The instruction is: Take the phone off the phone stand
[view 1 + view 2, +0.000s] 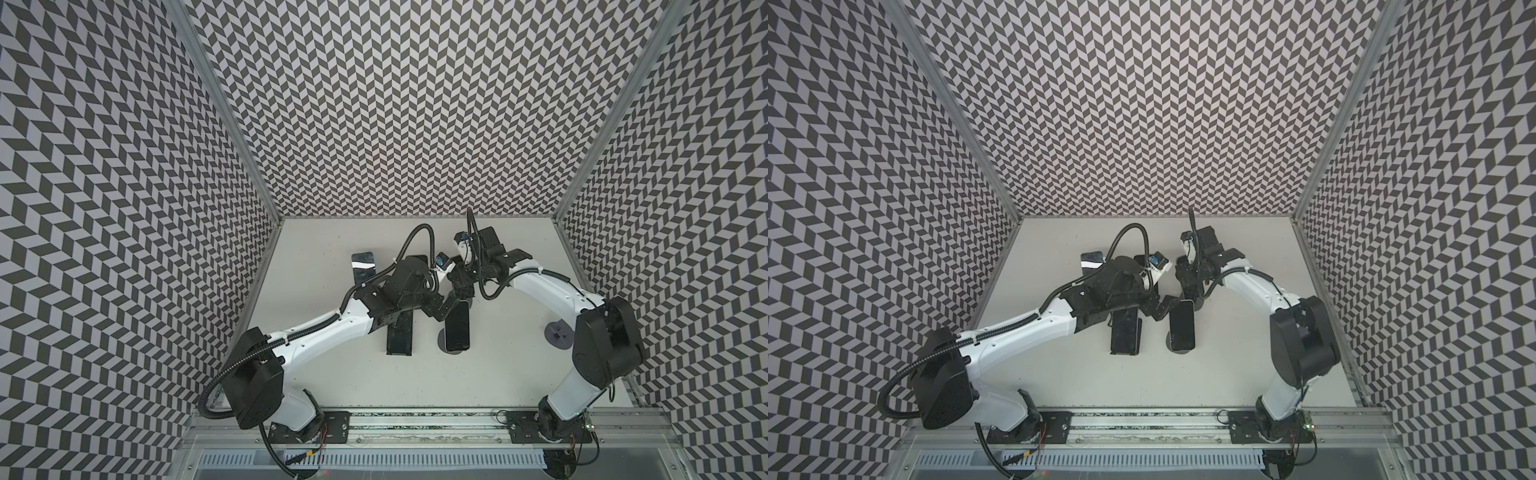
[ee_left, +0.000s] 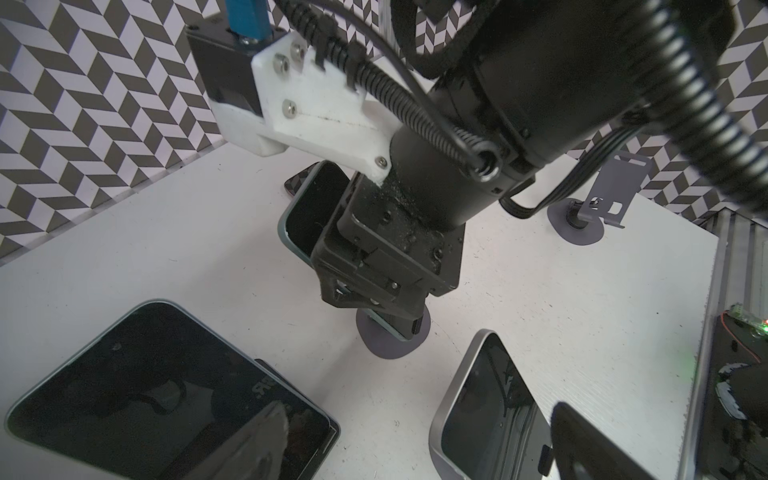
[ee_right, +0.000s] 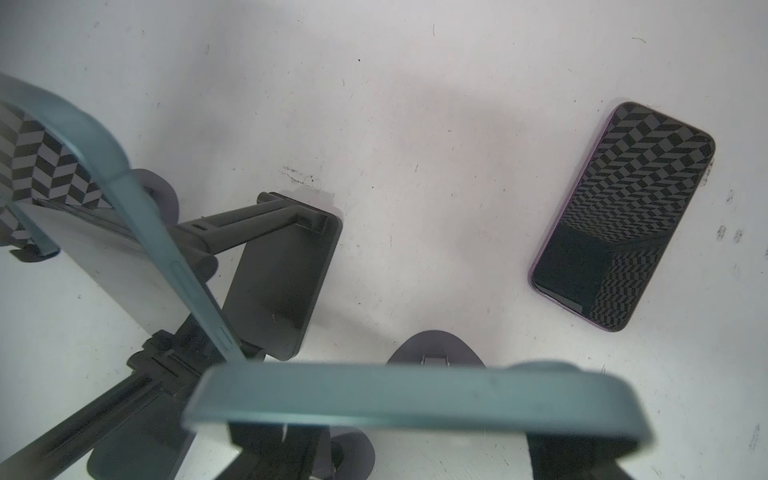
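**Right gripper set over the phone's upper end; lift not yet made**

The right gripper (image 1: 459, 272) stands over the upper end of the phone (image 1: 457, 330), its jaws straddling that end. In the right wrist view the phone's teal top edge runs straight across between them. The gripper body hides whether the pads press on the edges, so the grip cannot be told.

Below the fingers the phone leans on the phone stand (image 2: 380, 349), whose round grey base shows under the phone's lower end. Off to the left of the right fingers, the left gripper (image 1: 441, 311) hovers well above the table with its jaws wide and nothing between them.

Farther out on that side sits a second phone (image 1: 399, 338). Near the right fingers, clear of the stand, a purple-edged phone (image 3: 623, 216) lies flat on the table (image 1: 498, 374). An empty stand (image 1: 559, 332) sits well apart, by the right arm.

The step in hand looks like the grasp itself. The next move probably calls for keeping a firm hold across the phone's edges. The phone would then be drawn up along its lean so the lower end clears the rest. The light stand should not be dragged or tipped.
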Tool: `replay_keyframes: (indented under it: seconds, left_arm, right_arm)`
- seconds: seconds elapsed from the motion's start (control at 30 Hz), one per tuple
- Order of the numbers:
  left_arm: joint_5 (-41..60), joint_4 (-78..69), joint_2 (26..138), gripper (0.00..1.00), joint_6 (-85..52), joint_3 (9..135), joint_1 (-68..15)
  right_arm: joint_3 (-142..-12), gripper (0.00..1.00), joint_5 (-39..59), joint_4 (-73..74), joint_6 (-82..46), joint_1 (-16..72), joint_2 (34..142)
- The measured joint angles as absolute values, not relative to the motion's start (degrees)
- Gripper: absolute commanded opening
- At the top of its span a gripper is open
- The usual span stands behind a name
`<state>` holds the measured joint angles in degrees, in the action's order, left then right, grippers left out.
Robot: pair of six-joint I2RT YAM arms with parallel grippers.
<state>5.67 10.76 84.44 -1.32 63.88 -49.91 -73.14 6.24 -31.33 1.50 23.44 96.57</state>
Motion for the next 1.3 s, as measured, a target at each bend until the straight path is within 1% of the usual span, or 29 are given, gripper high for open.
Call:
replay_keyframes:
  seconds: [0.53,1.03,1.3]
  left_arm:
    - [5.67,10.76,84.44,0.98,-1.13,63.9,-49.91]
    - [5.67,10.57,84.42,0.98,-1.63,64.86,-49.91]
    - [5.61,10.44,84.42,0.98,-2.17,64.9,-49.91]
  right_arm:
    - [-73.14,0.6,6.26,-31.35,1.48,23.44,96.57]
    - [-73.23,0.55,6.35,-31.48,1.26,23.44,96.57]
    - [-73.23,0.54,6.57,-31.81,1.21,23.44,96.42]
